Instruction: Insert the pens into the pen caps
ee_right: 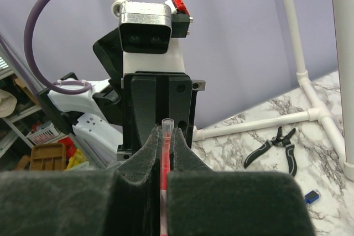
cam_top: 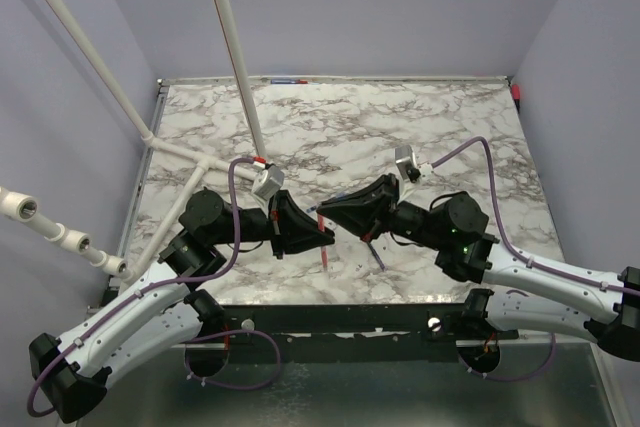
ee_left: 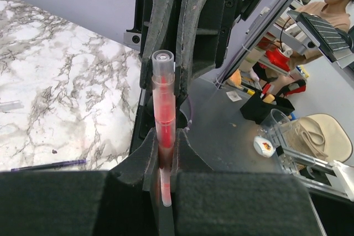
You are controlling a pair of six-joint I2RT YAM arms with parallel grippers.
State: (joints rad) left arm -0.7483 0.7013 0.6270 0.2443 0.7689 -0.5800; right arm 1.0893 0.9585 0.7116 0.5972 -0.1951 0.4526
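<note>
My left gripper [cam_top: 328, 234] [ee_left: 166, 145] is shut on the red pen; its rounded end shows just below the jaws. My right gripper [cam_top: 322, 211] [ee_right: 167, 135] is shut on the red pen's cap, whose clear tip stands just above the fingertips. In the top view the two grippers meet tip to tip above the table's middle, and the red pen [cam_top: 325, 257] sticks out below them. A dark pen [cam_top: 376, 255] lies on the marble. A blue-purple pen [ee_left: 50, 164] lies on the table.
White pipes [cam_top: 235, 47] cross the left and back of the marble table [cam_top: 450, 127]. Black pliers [ee_right: 279, 146] and a small blue piece [ee_right: 312, 195] lie near the pipe frame. Purple walls enclose the table.
</note>
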